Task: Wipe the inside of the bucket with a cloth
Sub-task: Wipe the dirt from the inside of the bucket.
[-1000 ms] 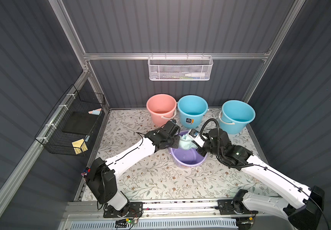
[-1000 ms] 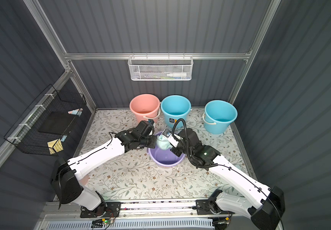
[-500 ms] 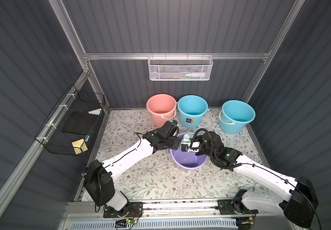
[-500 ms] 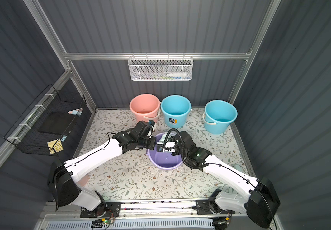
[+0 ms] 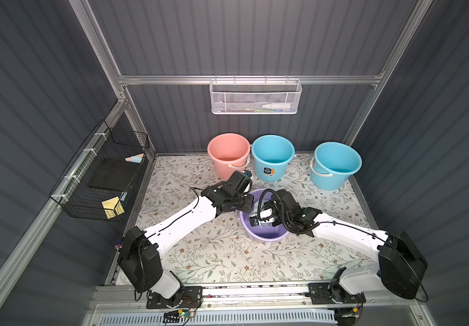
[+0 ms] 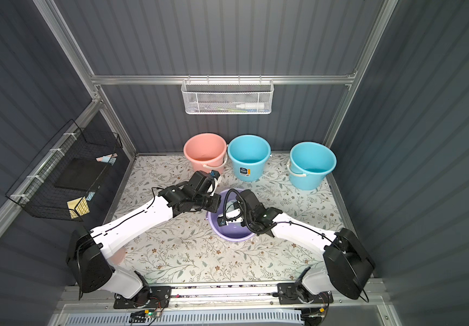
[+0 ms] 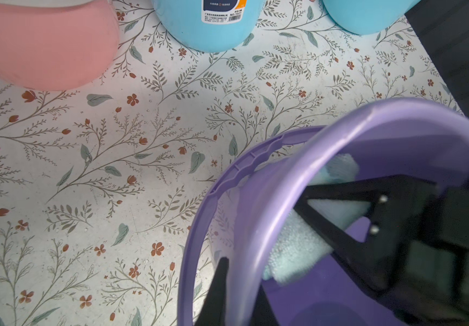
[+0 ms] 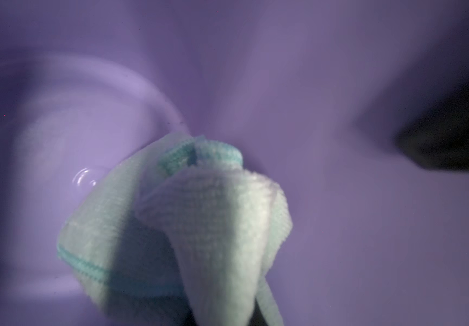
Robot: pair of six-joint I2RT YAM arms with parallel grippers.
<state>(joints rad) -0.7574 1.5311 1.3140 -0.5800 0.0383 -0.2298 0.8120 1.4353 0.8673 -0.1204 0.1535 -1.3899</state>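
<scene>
Now | left claw [image 7: 241, 282] pinching purple bucket [image 5: 264, 238] rim | right claw [image 8: 224, 316] pinching cloth [image 8: 199, 214] inside it

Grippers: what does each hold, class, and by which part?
Left gripper clamps the purple bucket by its rim wall; right gripper holds the cloth by one bunched end.

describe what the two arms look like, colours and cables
Both match: glossy white link shells with bulky black joint housings. The left arm has a thin black cable running along its white link; the right arm carries a thick ribbed black hose looping at the wrist. The left end effector is black.
</scene>
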